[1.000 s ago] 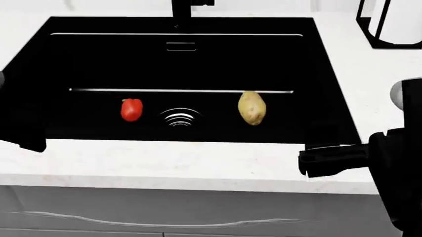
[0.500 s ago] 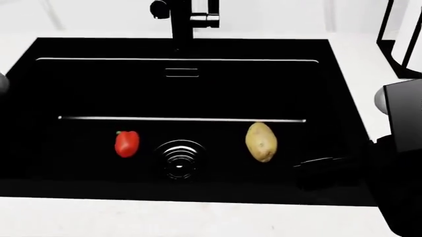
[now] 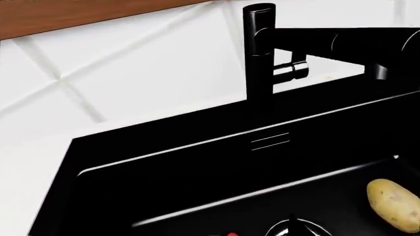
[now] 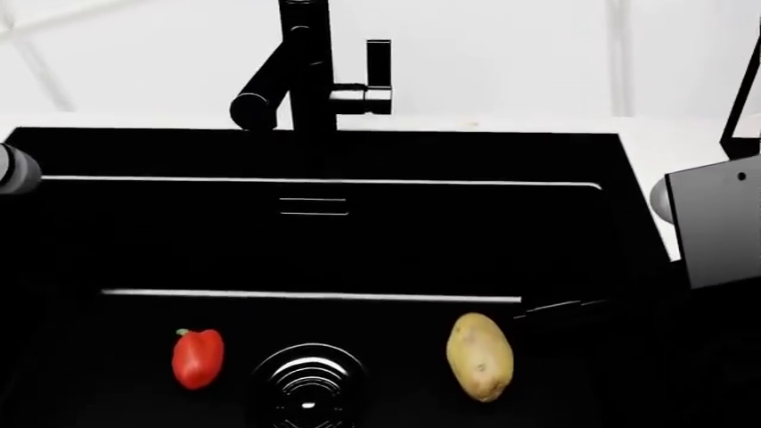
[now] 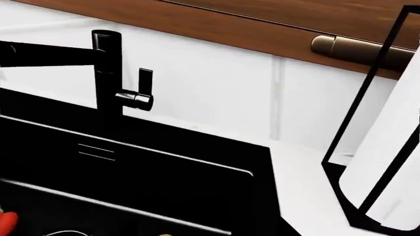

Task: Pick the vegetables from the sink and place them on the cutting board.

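In the head view the black sink (image 4: 594, 160) fills most of the picture. On its floor a small red pepper (image 4: 198, 358) lies left of the round drain (image 4: 306, 385), and a tan speckled potato (image 4: 479, 357) lies to the drain's right. My right gripper (image 4: 559, 309) is a faint black shape just above and right of the potato; its jaws do not stand out against the basin. Of the left arm only a grey joint (image 4: 12, 169) shows. The left wrist view catches the potato (image 3: 394, 204) and a sliver of pepper (image 3: 231, 234). The cutting board is out of view.
A black faucet (image 4: 303, 80) with a side lever stands at the sink's back edge. White counter (image 4: 683, 134) and a tiled wall lie behind. A black-framed paper towel holder (image 5: 387, 162) stands on the counter right of the sink, below a wooden shelf.
The head view has swung up and closer: sink and vegetables slid lower in the picture and the faucet came into view. My right gripper went from the front counter edge to over the basin.
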Robot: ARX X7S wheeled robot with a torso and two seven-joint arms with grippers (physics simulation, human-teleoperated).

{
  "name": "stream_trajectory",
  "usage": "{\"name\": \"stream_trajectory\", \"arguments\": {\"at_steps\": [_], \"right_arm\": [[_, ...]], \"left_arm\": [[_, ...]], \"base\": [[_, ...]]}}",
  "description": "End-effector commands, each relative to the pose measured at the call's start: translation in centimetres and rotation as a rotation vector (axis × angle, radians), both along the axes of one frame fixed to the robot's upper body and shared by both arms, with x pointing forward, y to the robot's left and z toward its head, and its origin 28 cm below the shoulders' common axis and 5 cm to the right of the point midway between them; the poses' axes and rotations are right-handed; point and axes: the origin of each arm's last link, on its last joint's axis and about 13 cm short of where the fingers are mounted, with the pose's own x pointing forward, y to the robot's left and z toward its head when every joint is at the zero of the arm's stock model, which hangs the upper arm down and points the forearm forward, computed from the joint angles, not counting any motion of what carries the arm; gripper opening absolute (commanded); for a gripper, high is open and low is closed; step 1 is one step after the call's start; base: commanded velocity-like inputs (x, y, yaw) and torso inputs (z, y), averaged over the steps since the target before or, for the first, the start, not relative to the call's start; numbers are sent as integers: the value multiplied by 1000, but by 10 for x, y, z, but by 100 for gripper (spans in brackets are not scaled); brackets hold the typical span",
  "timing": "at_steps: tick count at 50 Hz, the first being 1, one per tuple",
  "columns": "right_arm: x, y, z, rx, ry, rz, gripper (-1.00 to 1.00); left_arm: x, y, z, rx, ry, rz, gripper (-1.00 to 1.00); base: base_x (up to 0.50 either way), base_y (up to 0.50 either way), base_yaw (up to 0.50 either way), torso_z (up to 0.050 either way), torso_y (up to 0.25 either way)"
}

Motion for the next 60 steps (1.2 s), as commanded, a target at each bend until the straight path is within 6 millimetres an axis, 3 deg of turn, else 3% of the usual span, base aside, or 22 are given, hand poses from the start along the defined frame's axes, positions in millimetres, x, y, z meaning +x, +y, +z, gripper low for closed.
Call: {"name": "stream_trajectory", "arguments": {"at_steps": [1, 12, 23, 35, 42, 60], "right_arm": [[0, -1, -2, 16, 12, 7, 100], [0, -1, -3, 10, 31, 0, 100], [0, 0, -3, 4, 44, 2, 100], [1, -2, -11, 2, 70, -2, 100], [2, -2, -17, 4, 85, -4, 100], [4, -1, -23, 12, 103, 10, 100]], "left_arm": [[1, -3, -2, -29, 26, -24, 100], [-4, -13, -14, -21, 86, -67, 100], [-23, -26, -34, 13, 233, -181, 100], [-22, -32, -86, 51, 413, -175, 100], [-15, -36, -112, 69, 468, -151, 100], [22, -37, -130, 87, 485, -61, 100]], "base": [[500, 0, 0, 0, 0], [477, 0, 0, 0, 1], [17, 0, 0, 0, 1], [0, 0, 0, 0, 0], [0, 0, 0, 0, 0], [0, 0, 0, 0, 0]]}}
